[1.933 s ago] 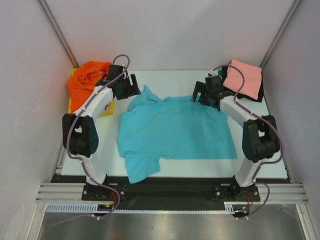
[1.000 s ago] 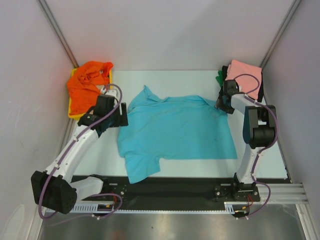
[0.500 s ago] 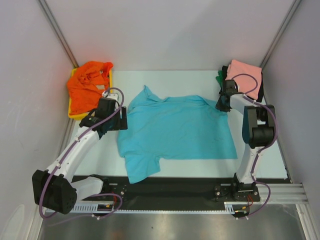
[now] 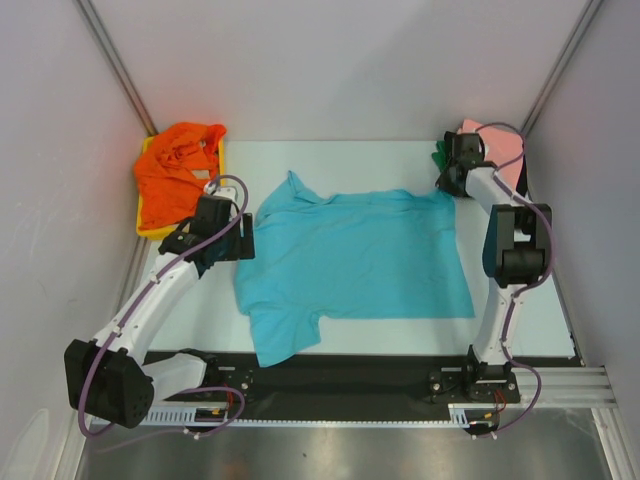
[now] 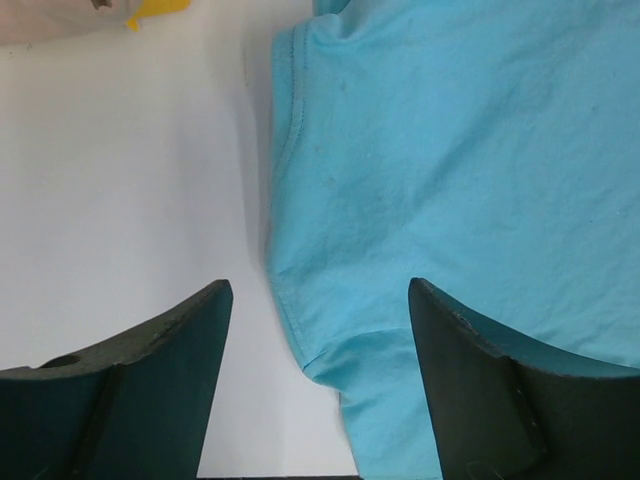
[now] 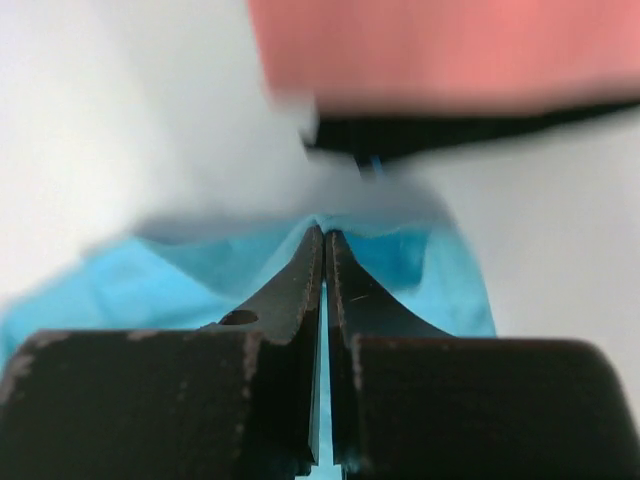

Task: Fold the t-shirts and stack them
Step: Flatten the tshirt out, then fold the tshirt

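Note:
A turquoise t-shirt (image 4: 350, 260) lies spread flat in the middle of the table. My left gripper (image 4: 240, 242) is raised above the shirt's left edge and open. In the left wrist view its fingers (image 5: 320, 290) straddle the hem of the turquoise cloth (image 5: 450, 150), with one finger over bare table. My right gripper (image 4: 443, 187) is shut on the shirt's far right corner. The right wrist view shows turquoise cloth (image 6: 150, 280) pinched between the closed tips (image 6: 325, 232). A folded salmon pink t-shirt (image 4: 502, 155) tops a stack beside that gripper. An orange t-shirt (image 4: 175, 170) is crumpled at the far left.
The orange shirt rests on a yellow tray (image 4: 150, 230) against the left wall. Under the pink shirt (image 6: 450, 50) lies a black layer (image 6: 460, 135), and green cloth (image 4: 438, 156) peeks out at the stack's left. Walls enclose the table on three sides.
My right gripper has closed on the shirt's far right corner and drawn it toward the back right, straightening that edge. The left arm swung over the shirt's left edge earlier and now holds still.

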Available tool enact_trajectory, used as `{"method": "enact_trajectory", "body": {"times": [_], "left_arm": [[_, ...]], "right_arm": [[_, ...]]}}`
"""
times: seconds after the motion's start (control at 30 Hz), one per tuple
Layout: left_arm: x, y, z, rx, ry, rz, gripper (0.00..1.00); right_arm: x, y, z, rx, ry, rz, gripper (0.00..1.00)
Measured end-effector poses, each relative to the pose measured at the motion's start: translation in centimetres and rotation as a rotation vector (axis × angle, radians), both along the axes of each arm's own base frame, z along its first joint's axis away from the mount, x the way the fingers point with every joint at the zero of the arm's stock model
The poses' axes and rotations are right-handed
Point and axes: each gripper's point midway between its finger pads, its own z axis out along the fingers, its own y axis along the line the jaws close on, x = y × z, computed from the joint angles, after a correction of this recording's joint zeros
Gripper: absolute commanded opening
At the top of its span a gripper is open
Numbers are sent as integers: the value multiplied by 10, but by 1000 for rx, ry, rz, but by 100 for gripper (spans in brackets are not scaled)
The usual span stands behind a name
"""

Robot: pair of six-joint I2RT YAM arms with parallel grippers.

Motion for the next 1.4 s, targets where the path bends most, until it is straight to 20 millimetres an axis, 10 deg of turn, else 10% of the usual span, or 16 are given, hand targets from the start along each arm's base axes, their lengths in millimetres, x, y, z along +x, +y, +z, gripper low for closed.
{"method": "enact_trajectory", "body": {"times": [0.07,0.13,0.2,0.43,0.8,0.93,1.2,1.4], "left_arm": [[0,0,0,1,1,1,76],[0,1,-1,5,4,3,76],[1,1,-3,9,9,6,76],[2,5,-5,26,14,18,77],[1,7,-13,43,40,41,76],[-10,-4,-14,-6,58,59,75],[-96,-57,-28,-161,108,-22,84],[-164,-91,-64,-209,251,-112,84]], "right_arm": [[25,-8,12,12,-48,-27,9],[49,-18,18,29,-80,-61,65],[64,-27,15,41,-86,-83,84],[51,-24,-4,70,-28,-84,88],[-55,52,71,56,-106,67,91],[-111,72,71,69,-119,127,91],[-252,68,-8,186,3,72,91],[-266,65,15,231,-83,21,94]]}}
